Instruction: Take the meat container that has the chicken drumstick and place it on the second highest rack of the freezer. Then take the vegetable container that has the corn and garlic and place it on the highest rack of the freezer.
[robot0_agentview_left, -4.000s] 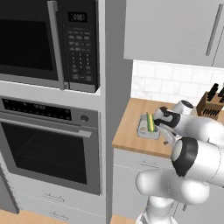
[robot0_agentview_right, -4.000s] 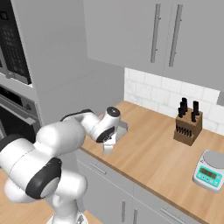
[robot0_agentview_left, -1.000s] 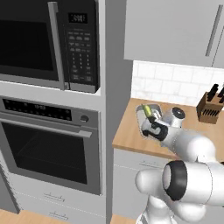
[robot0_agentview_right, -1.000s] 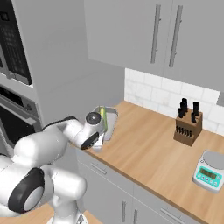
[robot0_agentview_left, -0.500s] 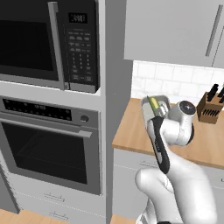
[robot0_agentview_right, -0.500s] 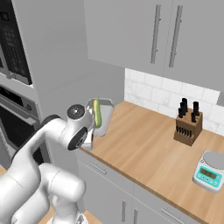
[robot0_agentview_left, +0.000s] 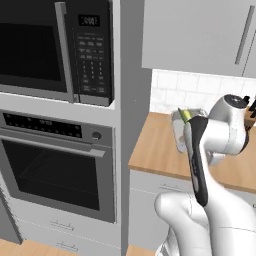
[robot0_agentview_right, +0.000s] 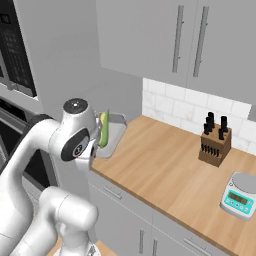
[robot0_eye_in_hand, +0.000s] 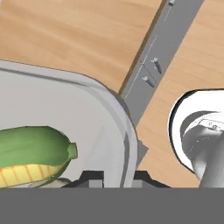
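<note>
1. Since the earlier frames the vegetable container (robot0_agentview_left: 181, 131) has come up off the counter (robot0_agentview_left: 155, 147); in the left base view it hangs tilted by the arm's wrist, the corn (robot0_agentview_left: 184, 115) showing.
2. Right base view: tray and corn beside the wrist, above the counter's corner.
3. Hand view: the gripper (robot0_eye_in_hand: 114, 176) is clamped on the tray's rim. Freezer delivery remains; I cannot tell about the meat container.
</note>
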